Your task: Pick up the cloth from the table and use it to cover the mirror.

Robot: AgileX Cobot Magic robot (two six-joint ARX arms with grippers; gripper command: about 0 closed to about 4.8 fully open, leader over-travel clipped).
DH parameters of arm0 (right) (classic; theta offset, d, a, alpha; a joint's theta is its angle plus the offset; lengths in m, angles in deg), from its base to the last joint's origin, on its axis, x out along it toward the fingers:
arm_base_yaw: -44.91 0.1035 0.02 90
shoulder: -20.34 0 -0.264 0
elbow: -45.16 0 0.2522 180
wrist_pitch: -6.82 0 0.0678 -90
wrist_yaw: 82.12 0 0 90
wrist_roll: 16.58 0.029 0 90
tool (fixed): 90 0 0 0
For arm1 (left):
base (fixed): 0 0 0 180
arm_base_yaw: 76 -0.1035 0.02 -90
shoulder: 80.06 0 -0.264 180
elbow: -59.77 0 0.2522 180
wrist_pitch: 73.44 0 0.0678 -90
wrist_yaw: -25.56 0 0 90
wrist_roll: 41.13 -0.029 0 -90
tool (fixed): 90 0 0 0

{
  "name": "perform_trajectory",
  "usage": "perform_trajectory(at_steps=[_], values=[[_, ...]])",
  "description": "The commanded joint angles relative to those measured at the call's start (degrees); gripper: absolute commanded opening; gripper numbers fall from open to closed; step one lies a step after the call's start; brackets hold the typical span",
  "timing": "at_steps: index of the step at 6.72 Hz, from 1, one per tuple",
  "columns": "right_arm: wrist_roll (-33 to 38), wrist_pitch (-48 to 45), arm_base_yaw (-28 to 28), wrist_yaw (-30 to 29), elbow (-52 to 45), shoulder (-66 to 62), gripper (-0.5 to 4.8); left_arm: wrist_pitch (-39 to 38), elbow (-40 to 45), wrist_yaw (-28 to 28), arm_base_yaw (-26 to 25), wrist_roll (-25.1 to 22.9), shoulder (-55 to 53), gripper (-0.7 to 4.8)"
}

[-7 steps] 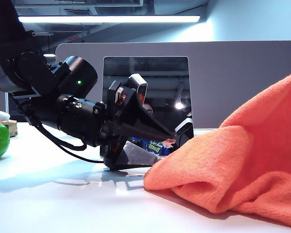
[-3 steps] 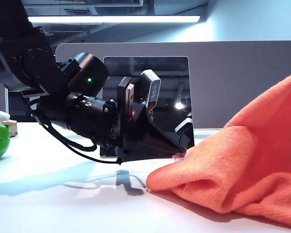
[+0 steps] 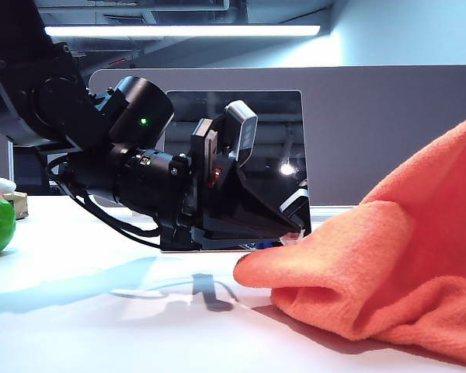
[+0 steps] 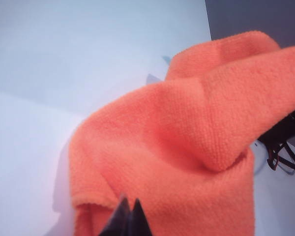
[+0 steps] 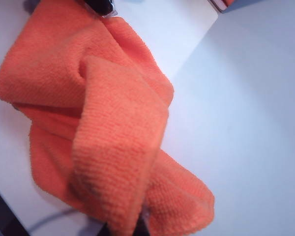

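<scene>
the cloth (image 3: 373,264) lies heaped on the bench (image 3: 101,326), just in front of the mirror (image 3: 279,140). the left pincer (image 3: 291,239) is pinching the cloth's corner nearest the mirror. the right pincer (image 5: 123,230) is pinching the raised far end. the cloth's long axis runs across the mirror's face, rising away from the pinched corner.
</scene>
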Motion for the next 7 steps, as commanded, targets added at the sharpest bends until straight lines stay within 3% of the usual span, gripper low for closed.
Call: perform_trajectory(at_steps=[1,2,4,6,7], values=[[-0.2,-0.7,0.0,-0.2,0.1,0.0,-0.07,29.0,-0.2,-0.9,0.1,13.7,3.5,-0.06],[-0.2,-0.7,0.0,-0.2,0.1,0.0,-0.07,32.0,-0.2,-0.8,0.1,16.7,3.8,-0.06],[-0.2,-0.7,0.0,-0.2,0.1,0.0,-0.07,28.1,-0.2,-0.1,0.1,16.8,3.8,-0.06],[-0.2,-0.6,0.0,-0.2,0.1,0.0,-0.07,12.0,-0.2,2.5,0.1,16.0,3.8,-0.06],[-0.2,-0.6,0.0,-0.2,0.1,0.0,-0.07,-0.2,-0.2,9.2,0.1,13.9,3.8,-0.06]])
